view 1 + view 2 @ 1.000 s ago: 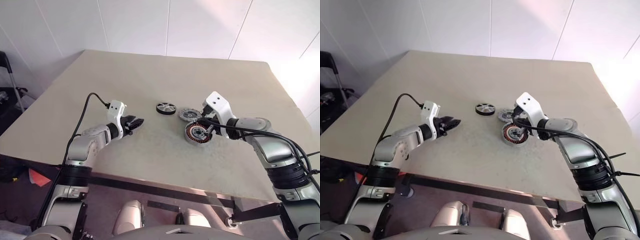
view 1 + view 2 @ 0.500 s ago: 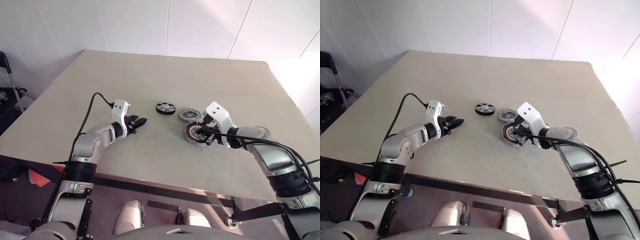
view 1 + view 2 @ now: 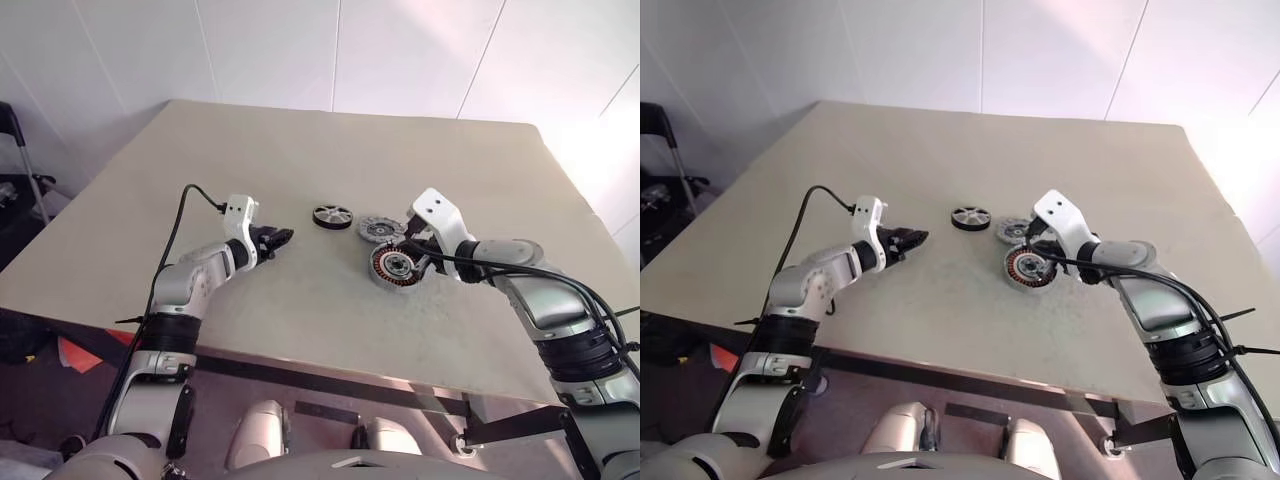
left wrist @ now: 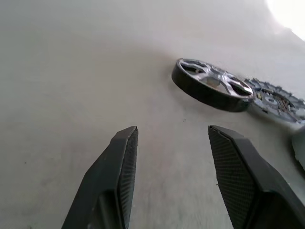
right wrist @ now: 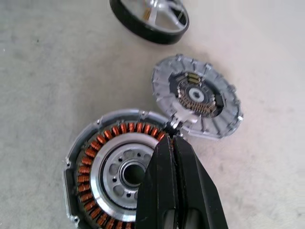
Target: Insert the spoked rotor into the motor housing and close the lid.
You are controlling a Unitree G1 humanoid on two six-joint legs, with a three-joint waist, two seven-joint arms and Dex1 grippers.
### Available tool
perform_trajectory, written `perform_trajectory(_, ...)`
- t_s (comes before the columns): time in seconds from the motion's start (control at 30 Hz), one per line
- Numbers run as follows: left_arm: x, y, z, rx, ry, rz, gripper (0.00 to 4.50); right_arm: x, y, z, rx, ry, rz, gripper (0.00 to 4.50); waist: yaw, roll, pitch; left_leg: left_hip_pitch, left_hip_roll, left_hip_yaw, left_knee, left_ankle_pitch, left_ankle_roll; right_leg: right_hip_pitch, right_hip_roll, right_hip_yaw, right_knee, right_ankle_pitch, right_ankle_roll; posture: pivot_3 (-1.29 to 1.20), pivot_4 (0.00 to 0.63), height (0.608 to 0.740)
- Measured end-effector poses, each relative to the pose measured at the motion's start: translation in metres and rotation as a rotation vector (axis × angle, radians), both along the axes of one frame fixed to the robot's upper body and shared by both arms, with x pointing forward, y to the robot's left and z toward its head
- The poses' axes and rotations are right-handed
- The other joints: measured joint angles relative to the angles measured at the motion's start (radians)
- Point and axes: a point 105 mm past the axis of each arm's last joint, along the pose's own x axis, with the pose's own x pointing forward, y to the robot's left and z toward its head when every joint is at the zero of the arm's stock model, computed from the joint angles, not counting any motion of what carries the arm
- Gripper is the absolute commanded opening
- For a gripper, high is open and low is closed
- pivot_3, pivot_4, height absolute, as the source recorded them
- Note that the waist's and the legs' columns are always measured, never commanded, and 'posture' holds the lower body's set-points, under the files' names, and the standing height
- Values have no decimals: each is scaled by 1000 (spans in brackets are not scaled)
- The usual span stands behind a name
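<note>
Left hand (image 4: 171,176) was parted, aimed at the spoked rotor (image 4: 213,89); best to straddle its rim squarely. Right hand (image 5: 172,143), pinched together, steadied the motor housing (image 5: 116,169).

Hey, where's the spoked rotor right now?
The spoked rotor lies flat on the table, just left of the lid, ahead of the left gripper and its open fingers.

Bare desk (image 3: 300,300) lies between your left gripper (image 4: 171,157) and the spoked rotor (image 4: 212,88), nothing in the way; its fingers stand apart. The lid (image 5: 198,95) sits just beside the rotor and touches the motor housing (image 5: 114,167). Your right gripper (image 5: 172,143), fingers together, blocks the housing's rim.
</note>
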Motion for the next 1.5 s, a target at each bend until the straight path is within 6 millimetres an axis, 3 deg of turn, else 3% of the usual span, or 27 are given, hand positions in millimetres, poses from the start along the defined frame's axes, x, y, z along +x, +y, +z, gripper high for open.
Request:
perform_trajectory(0.13,18,-16,-6,-116,112,39,2466,2,3,8,3,-23,9,22,0,0,0,-1,0,0,0,-1,1,0,0,0,-1,0,0,0,0,740)
perform_trajectory(0.23,21,-28,-18,-169,190,41,2466,1,3,8,2,-21,6,22,1,0,0,-5,0,0,0,-1,2,-3,0,0,-1,0,0,0,0,740)
perform_trajectory(0.37,26,-41,-18,-231,233,37,2466,1,2,10,3,-23,0,22,5,0,0,-7,0,0,0,-1,2,-5,0,-1,-1,0,0,0,0,740)
perform_trajectory(0.53,25,-51,-25,-285,279,37,859,-1,0,8,4,-17,-12,0,10,0,0,-7,0,0,1,-1,3,-4,-1,-1,-1,0,0,0,0,740)
perform_trajectory(0.97,22,-66,-11,-425,286,-59,859,-2,1,9,2,-21,-14,0,9,0,0,-7,0,0,1,-1,3,-5,-1,-1,-1,0,0,0,0,740)
perform_trajectory(1.07,22,-64,-5,-441,263,-76,1473,-3,0,8,1,-19,-16,0,9,0,0,-7,0,0,1,-1,3,-5,-1,-1,-1,0,0,0,0,740)
perform_trajectory(1.2,17,-60,-8,-455,279,-92,2768,-3,0,8,0,-19,-16,0,9,0,0,-7,0,0,1,-1,3,-5,-1,-1,-1,0,0,0,0,740)
perform_trajectory(1.5,14,-54,-14,-486,316,-66,2768,-2,0,8,0,-20,-17,0,9,0,0,-7,0,0,1,-1,3,-5,-1,-1,-1,0,0,0,0,740)
